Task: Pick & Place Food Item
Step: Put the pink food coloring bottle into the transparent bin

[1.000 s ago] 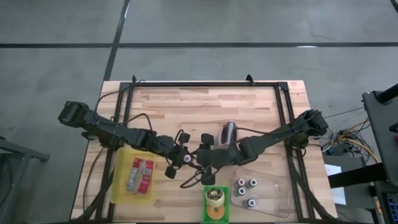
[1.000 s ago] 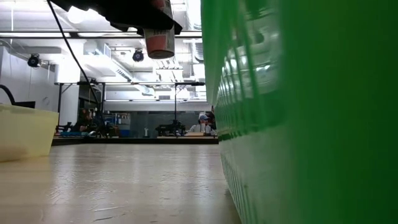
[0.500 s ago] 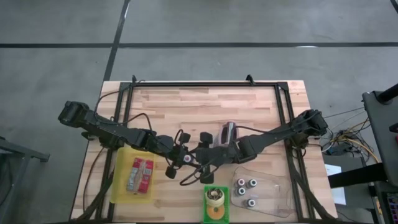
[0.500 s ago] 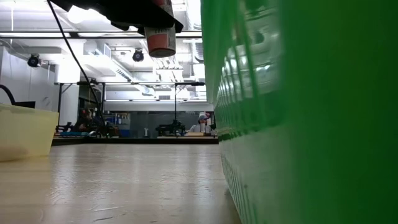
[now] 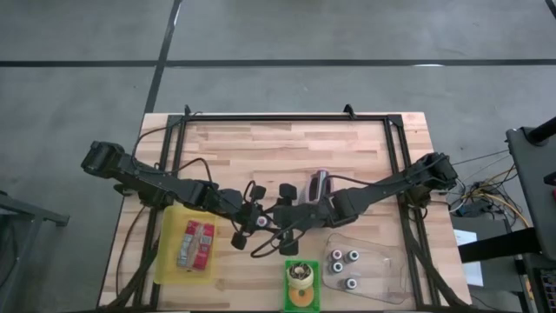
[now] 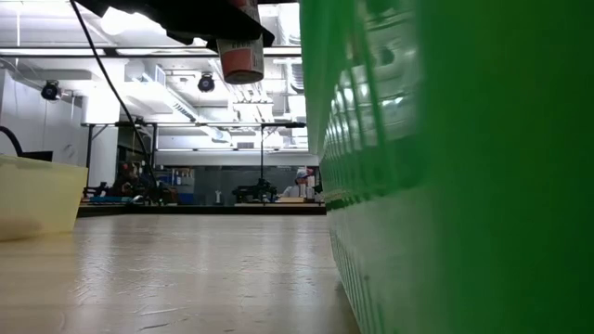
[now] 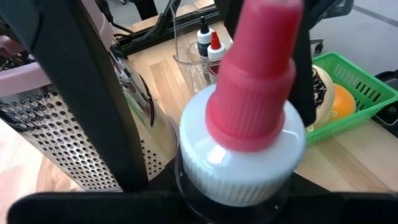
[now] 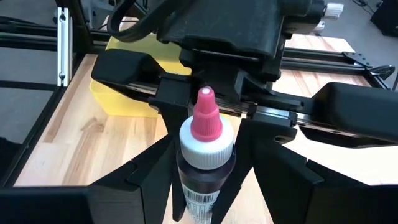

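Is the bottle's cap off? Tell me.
No: in the right wrist view the bottle wears its white collar and pink tip, upright between the right gripper fingers.

Green basket wall (image 6: 445, 186) fills the right half, hard against the camera. Yellow bin (image 6: 37, 197) sits at far left on the wooden bench (image 6: 186, 269). Bottle (image 6: 242, 57) with red label hangs top centre under dark arm hardware (image 6: 186, 17), well clear of the bench. Workshop room behind.
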Action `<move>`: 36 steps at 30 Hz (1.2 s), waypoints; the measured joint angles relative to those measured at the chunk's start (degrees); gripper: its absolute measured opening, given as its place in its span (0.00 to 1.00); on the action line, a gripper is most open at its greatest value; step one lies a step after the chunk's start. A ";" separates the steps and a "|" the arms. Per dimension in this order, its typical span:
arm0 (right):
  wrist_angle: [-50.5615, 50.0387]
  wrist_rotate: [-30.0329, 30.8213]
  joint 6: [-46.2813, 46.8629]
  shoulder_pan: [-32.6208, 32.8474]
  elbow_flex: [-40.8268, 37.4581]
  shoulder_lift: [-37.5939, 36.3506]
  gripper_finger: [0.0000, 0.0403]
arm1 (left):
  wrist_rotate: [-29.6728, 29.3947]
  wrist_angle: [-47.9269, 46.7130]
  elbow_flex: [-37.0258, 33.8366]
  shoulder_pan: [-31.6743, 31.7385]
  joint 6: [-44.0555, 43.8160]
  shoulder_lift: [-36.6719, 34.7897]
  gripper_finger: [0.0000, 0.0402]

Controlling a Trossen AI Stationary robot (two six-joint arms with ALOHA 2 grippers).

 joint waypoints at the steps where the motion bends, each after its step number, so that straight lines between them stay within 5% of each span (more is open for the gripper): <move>1: 0.06 0.00 -0.02 0.00 0.00 0.00 0.51 | 0.00 0.00 0.00 0.00 0.00 0.00 0.23; 9: 0.74 0.00 -0.04 0.00 -0.09 0.00 0.48 | 0.00 0.09 0.00 0.00 0.02 -0.02 0.23; 25: 1.78 -1.24 -1.37 -0.07 0.59 2.87 0.23 | 0.46 -0.49 -0.37 -0.09 0.32 0.23 0.23; 36: 2.14 -0.25 -3.30 0.22 0.48 2.86 0.23 | 0.48 0.27 -0.33 -0.09 0.70 0.96 0.22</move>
